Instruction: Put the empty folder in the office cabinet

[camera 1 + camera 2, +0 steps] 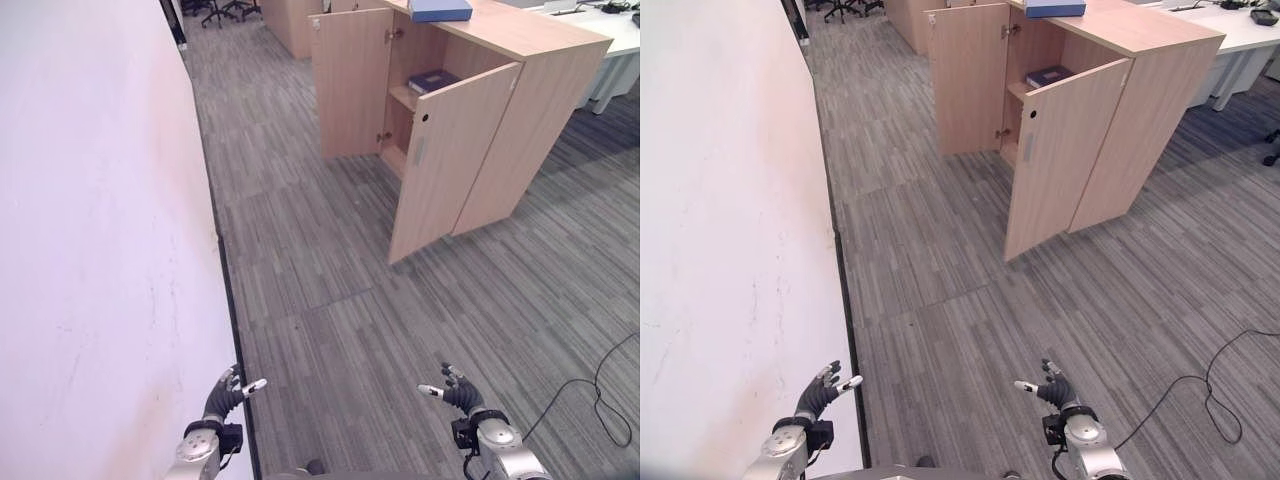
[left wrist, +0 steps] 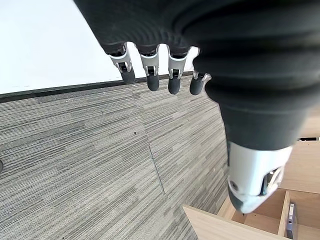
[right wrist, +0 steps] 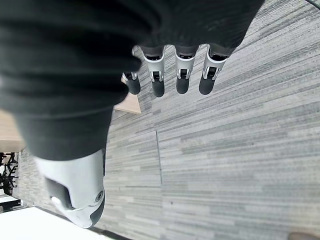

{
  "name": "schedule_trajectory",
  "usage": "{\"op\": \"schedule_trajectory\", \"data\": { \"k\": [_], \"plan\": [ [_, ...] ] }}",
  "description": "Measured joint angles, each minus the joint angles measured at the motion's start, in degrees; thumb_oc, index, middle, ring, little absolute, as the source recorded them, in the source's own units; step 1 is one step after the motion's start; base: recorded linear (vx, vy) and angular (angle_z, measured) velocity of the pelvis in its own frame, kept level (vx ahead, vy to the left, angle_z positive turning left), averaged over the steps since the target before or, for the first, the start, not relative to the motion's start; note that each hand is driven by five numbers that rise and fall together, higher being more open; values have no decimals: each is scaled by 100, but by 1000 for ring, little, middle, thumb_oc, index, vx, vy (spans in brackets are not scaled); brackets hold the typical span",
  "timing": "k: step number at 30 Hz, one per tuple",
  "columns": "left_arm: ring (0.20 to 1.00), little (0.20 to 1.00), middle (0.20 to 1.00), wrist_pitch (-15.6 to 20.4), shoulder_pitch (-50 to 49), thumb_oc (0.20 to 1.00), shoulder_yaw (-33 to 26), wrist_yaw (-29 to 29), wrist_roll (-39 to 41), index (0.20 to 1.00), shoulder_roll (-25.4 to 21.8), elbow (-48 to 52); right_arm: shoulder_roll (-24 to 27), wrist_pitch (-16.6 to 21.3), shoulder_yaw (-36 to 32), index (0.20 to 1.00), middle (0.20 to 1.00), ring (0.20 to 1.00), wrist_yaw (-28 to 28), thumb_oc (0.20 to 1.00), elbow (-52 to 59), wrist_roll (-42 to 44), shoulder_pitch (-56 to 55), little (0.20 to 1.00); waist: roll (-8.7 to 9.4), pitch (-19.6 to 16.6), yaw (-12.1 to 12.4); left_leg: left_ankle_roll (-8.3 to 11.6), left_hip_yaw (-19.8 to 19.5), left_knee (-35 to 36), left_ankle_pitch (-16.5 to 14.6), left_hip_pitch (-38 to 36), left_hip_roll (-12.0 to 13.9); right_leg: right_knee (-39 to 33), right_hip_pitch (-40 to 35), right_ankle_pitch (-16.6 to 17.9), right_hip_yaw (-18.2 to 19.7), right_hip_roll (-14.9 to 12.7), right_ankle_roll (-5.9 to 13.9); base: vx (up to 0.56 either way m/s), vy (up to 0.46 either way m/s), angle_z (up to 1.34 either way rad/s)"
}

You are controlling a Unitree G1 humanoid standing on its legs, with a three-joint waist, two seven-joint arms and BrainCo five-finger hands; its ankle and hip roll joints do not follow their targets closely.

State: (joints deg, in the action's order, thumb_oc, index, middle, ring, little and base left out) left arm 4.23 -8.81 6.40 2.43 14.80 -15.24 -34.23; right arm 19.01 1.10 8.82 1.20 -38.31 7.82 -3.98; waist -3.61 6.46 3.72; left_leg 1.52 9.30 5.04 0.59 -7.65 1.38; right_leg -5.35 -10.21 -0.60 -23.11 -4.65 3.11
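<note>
The office cabinet (image 1: 470,120) is standing at the far right of the carpeted floor (image 1: 330,300) with both of its doors swinging open toward the robot, and a dark blue folder (image 1: 433,80) is lying flat on the upper shelf inside, while a second, lighter blue folder (image 1: 440,10) is resting on the cabinet top (which of the two is the empty one cannot be told from here). Neither folder is being carried: the left hand (image 1: 226,392) is hovering low at the near left, just beside the white wall (image 1: 90,250), and the right hand (image 1: 455,388) is hovering at the near right, both held out in front at about the same height and well apart from the cabinet. In each wrist view the fingers (image 2: 150,77) of the left hand and those of the right hand (image 3: 181,80) are hanging loosely spread with nothing between them and the thumb, so both hands are holding nothing. A folder of this kind is likely behaving as a light, stiff, flat board with smooth and rather slippery covers; taking it by the spine or along one long edge, thumb on one face and fingers on the other, is probably giving the surest hold, since an empty one may flap open if pinched at a corner.
</note>
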Motion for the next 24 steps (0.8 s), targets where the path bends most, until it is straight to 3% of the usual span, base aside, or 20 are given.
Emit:
{"op": "schedule_trajectory", "data": {
  "k": [5, 7, 11, 12, 14, 15, 16, 17, 20, 22, 23, 24],
  "plan": [
    [1000, 1000, 1000, 0, 60, 1000, 0, 39, 58, 1000, 1, -2, 4, 1, 0, 1000, 1000, 1000, 4, 1000, -11, 6, 113, 1000, 38, 165, 17, 13, -75, -231, 4, 159, 19, 3, 51, -22, -71, 13, 7, -13, -71, 11],
    [1000, 1000, 1000, 0, 292, 1000, -1, 39, 72, 1000, 7, -7, 1, 1, -8, 1000, 1000, 1000, 6, 1000, -53, 10, 305, 1000, 156, 377, 86, 78, -198, -1070, 25, 756, -15, 1, 175, -55, -128, -75, -22, 24, -71, 23],
    [1000, 1000, 1000, -2, 452, 1000, 1, 39, 200, 1000, 12, -183, -28, 8, -40, 1000, 1000, 1000, 31, 1000, -90, 14, 450, 1000, 306, 543, 152, 352, -251, -2340, -98, 1398, 84, 0, 49, -31, -198, -179, -341, 162, 41, 8],
    [1000, 1000, 1000, -3, 504, 1000, 0, 40, 229, 1000, -20, -193, -80, 4, -51, 1000, 1000, 1000, 89, 1000, -245, 18, 479, 1000, 367, 565, 157, 370, -71, -2428, -81, 1707, 518, -3, 1, -148, -285, -125, -250, 255, 115, 26],
    [1000, 1000, 1000, -7, 502, 1000, 2, 42, 230, 1000, -48, -194, -104, -1, -41, 1000, 1000, 1000, 115, 1000, -264, 30, 473, 1000, 350, 568, 173, 630, -145, -1548, 149, 1809, 1187, 15, 19, -209, -277, 51, -236, 236, 139, 10],
    [1000, 1000, 1000, -11, 508, 1000, 10, 41, 230, 1000, -43, -195, -93, -1, -48, 1000, 1000, 1000, 122, 1000, -266, 59, 470, 1000, 299, 598, 168, 673, -210, -1279, 279, 1831, 1378, 59, -35, -229, -267, 71, -241, 293, 214, 2],
    [1000, 1000, 1000, -14, 503, 1000, 21, 42, 232, 1000, -29, -223, -96, 1, -63, 1000, 1000, 1000, 133, 1000, -277, 80, 439, 1000, 359, 642, 183, 843, -343, -1021, 433, 1927, 1525, 106, -74, -295, -204, 74, -177, 378, 319, -11],
    [1000, 1000, 1000, -17, 519, 1000, 20, 47, 236, 1000, -21, -229, -91, -2, -86, 1000, 1000, 1000, 150, 1000, -290, 139, 450, 1000, 291, 663, 218, 1055, -583, -494, 615, 1926, 1709, 228, -57, -389, -96, 89, -107, 289, 254, -25],
    [1000, 1000, 1000, -18, 630, 1000, 20, 81, 254, 1000, -25, -362, -78, -2, -159, 1000, 1000, 1000, 164, 1000, -345, 230, 441, 1000, 242, 759, 321, 1003, -523, -130, 666, 1945, 1954, 417, -168, -485, 151, -25, -13, 282, 286, -41],
    [1000, 1000, 1000, -20, 608, 1000, 19, 87, 276, 1000, -37, -403, -57, -15, -205, 1000, 1000, 1000, 216, 1000, -447, 233, 293, 1000, 189, 693, 324, 982, -162, -294, 657, 1945, 2004, 409, -578, -699, 208, -310, 420, 288, 294, -26],
    [1000, 1000, 1000, -16, 574, 1000, 16, 83, 276, 1000, -22, -386, -11, -14, -194, 1000, 1000, 1000, 217, 1000, -464, 233, 228, 1000, 116, 616, 333, 870, -86, -430, 648, 1876, 1978, 384, -731, -740, 278, -370, 614, 150, 189, -24],
    [1000, 1000, 1000, -11, 557, 1000, -24, 84, 276, 1000, -71, -394, -80, -28, -150, 1000, 1000, 1000, 214, 1000, -530, 234, 241, 1000, 254, 596, 350, 871, -49, -596, 1276, 1878, 1866, 409, -793, -783, 409, -549, 736, 292, 400, -25]
  ]
}}
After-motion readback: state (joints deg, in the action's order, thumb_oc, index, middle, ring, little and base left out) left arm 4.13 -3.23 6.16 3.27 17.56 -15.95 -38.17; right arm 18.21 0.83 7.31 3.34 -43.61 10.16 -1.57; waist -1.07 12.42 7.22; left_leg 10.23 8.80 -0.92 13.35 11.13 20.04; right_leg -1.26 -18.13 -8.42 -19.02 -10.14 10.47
